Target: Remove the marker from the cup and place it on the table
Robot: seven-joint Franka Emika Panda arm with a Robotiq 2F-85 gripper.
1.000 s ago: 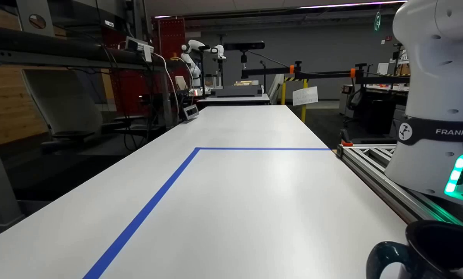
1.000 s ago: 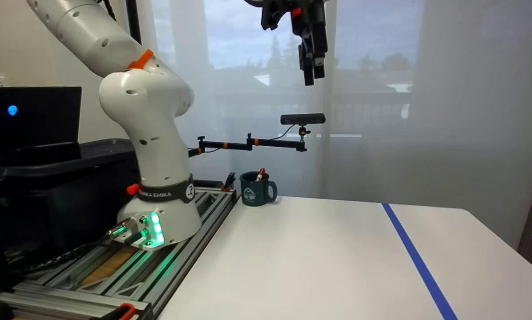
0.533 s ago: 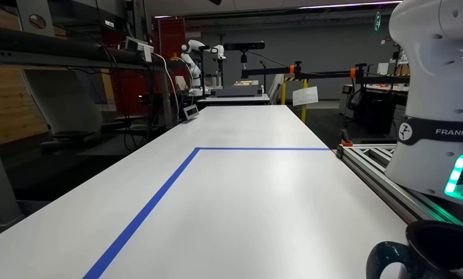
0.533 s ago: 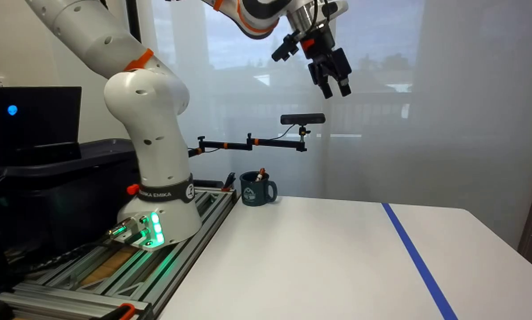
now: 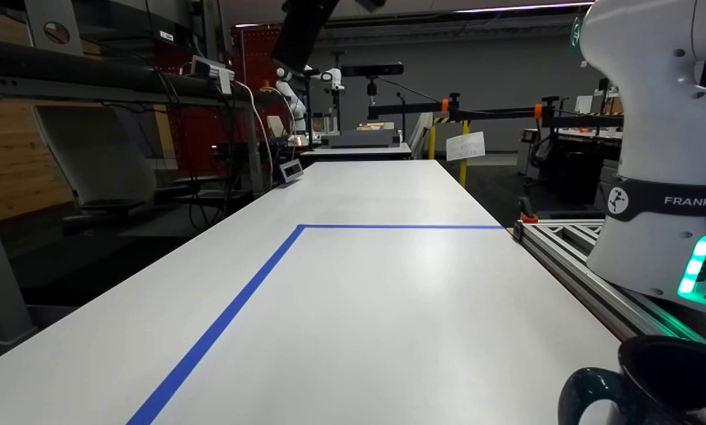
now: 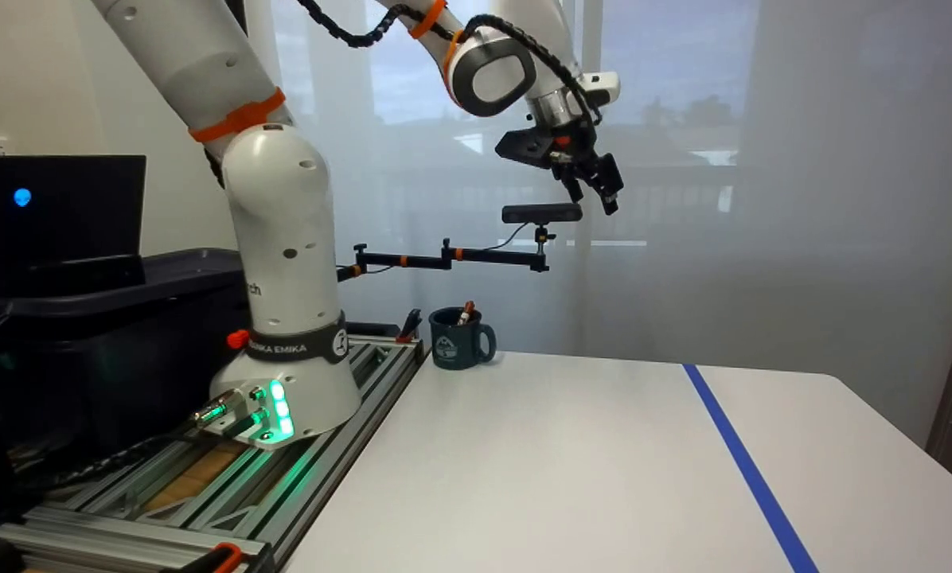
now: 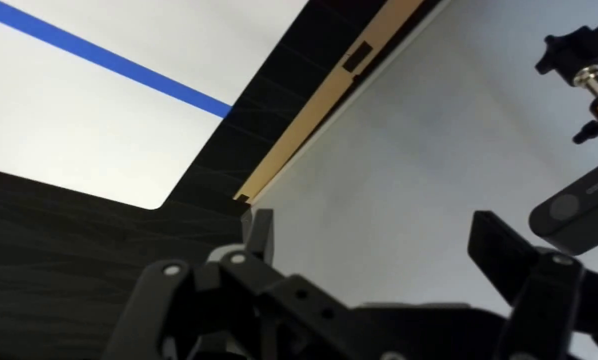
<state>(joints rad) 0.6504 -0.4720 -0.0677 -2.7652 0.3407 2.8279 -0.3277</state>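
Reddish brown at the top and pale with dark marks lower down, the short, thin, stick-shaped marker [image 6: 466,311] stands in the glossy dark green mug [image 6: 456,344] in an exterior view. We see its upper end poke above the rim, leaning toward one o'clock; its lower end is hidden inside. The black, jointed gripper [image 6: 594,204] hangs well apart from the mug, up toward half past one from it. Set against half a second ago, we find the gripper lower and more of the white, orange-banded robot arm [image 6: 277,239] in sight, while mug and marker look unmoved.

In an exterior view, the long, flat white tabletop [image 5: 388,307] carries a right-angled line of blue tape [image 5: 223,321]. At four o'clock we get only part of the mug, with a dark red and pale sliver of the marker inside its mouth. A dark, blocky piece [image 5: 304,35] juts in near twelve o'clock, too cropped for us to name; half a second ago just a small dark tip showed there.

In the wrist view, the gripper enters from six o'clock, and we see its dark grey fingers [image 7: 499,245] standing wide apart. The tabletop's rounded corner lies toward nine o'clock, the tape toward ten.
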